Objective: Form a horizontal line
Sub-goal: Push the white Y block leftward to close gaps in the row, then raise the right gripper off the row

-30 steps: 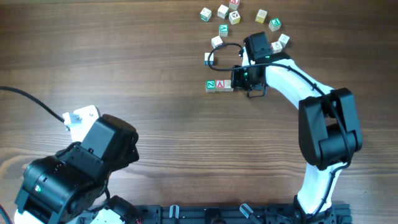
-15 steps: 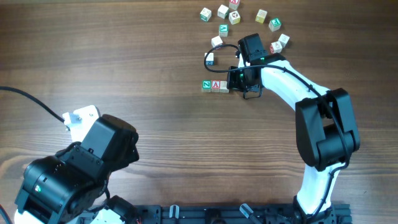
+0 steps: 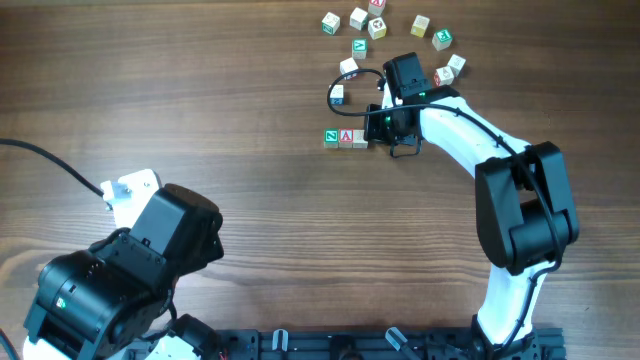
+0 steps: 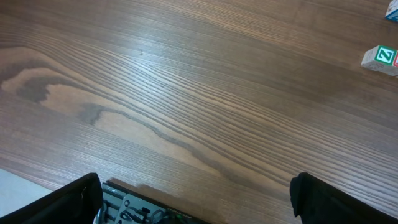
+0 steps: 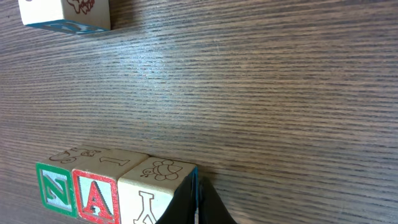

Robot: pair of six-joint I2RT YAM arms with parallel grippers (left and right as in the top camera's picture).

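— Wooden cubes (image 3: 346,138) are found where?
— Set touching in a row on the tabletop (image 3: 200,100). The pale cube (image 5: 152,186) is touched by clenched right fingers (image 5: 183,210); left fingers (image 4: 68,199) are released.

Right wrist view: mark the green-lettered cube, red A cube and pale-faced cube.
green-lettered cube (image 5: 56,190), right wrist view, front face
red A cube (image 5: 95,196), right wrist view, front face
pale-faced cube (image 5: 140,200), right wrist view, front face

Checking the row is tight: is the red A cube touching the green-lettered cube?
Touching. The right wrist view shows the red A cube and green-lettered cube side by side, faces flush, with no gap between them.
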